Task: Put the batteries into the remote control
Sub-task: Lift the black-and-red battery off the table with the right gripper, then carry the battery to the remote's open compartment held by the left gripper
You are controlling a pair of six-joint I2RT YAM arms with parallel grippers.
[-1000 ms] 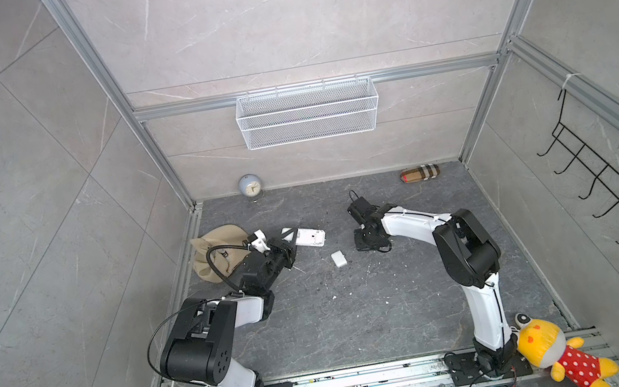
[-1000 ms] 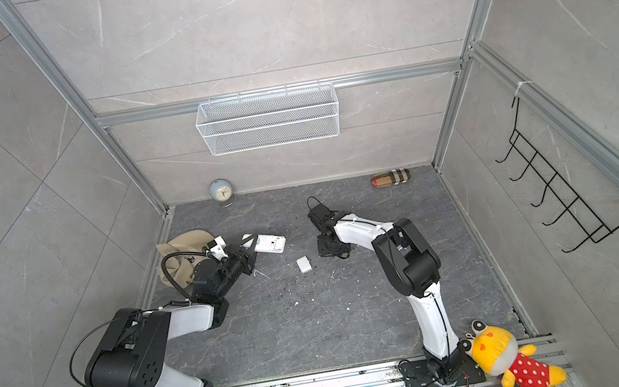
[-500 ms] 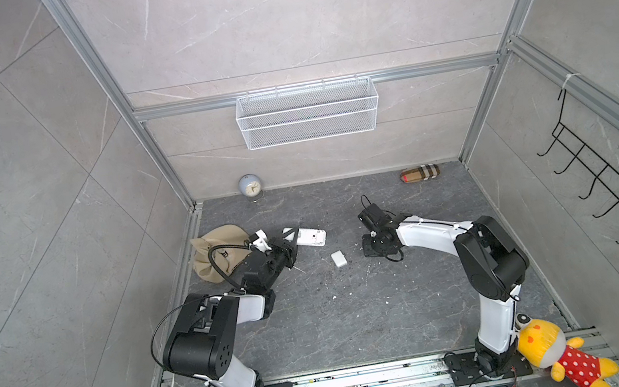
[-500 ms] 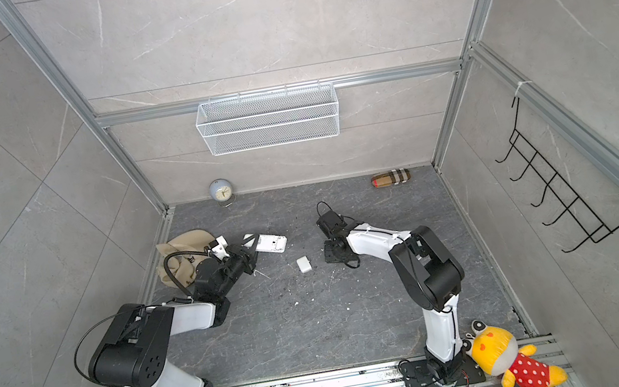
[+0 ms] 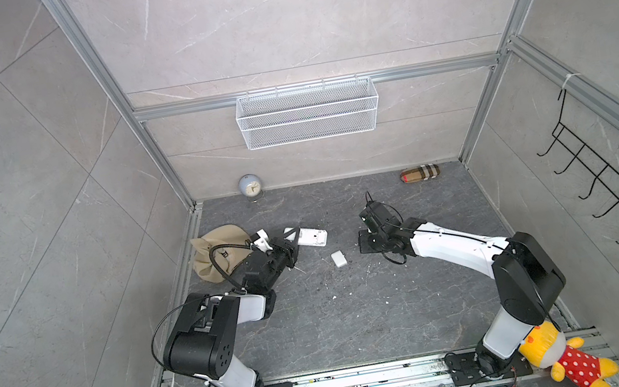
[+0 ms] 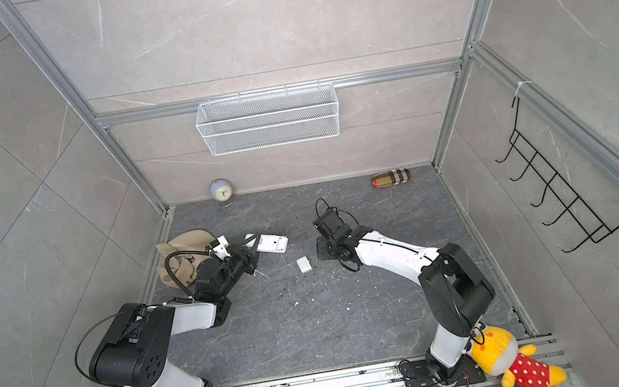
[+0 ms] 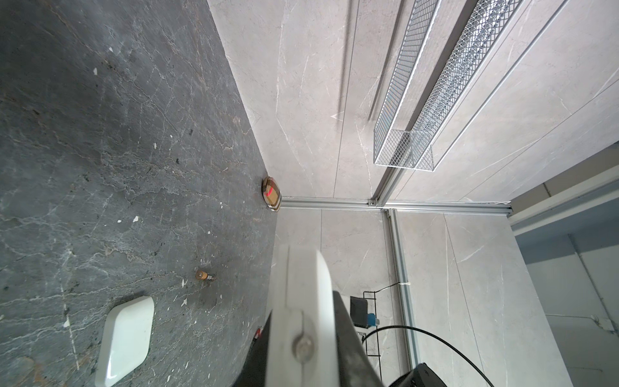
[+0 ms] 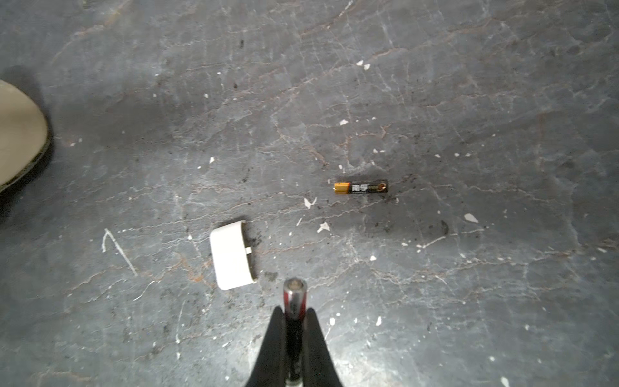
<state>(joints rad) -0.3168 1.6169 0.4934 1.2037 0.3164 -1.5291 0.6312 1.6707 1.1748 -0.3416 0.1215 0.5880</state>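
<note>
Right hand [image 8: 294,315] clamped on 1st battery [image 8: 294,295], 2nd battery [image 8: 361,187] labelled 南孚, left hand [image 5: 293,244] seemingly gripping remote control [image 5: 312,237]

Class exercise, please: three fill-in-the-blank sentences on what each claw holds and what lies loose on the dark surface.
1. The right claw is shut on a ____.
2. Near the second battery, which lies loose, a small cover rests; its colour is ____.
3. The left claw grips the white ____.
Missing words: battery; white; remote control.

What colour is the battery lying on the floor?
Loose battery: black with a gold end, clearest in right wrist view.
</note>
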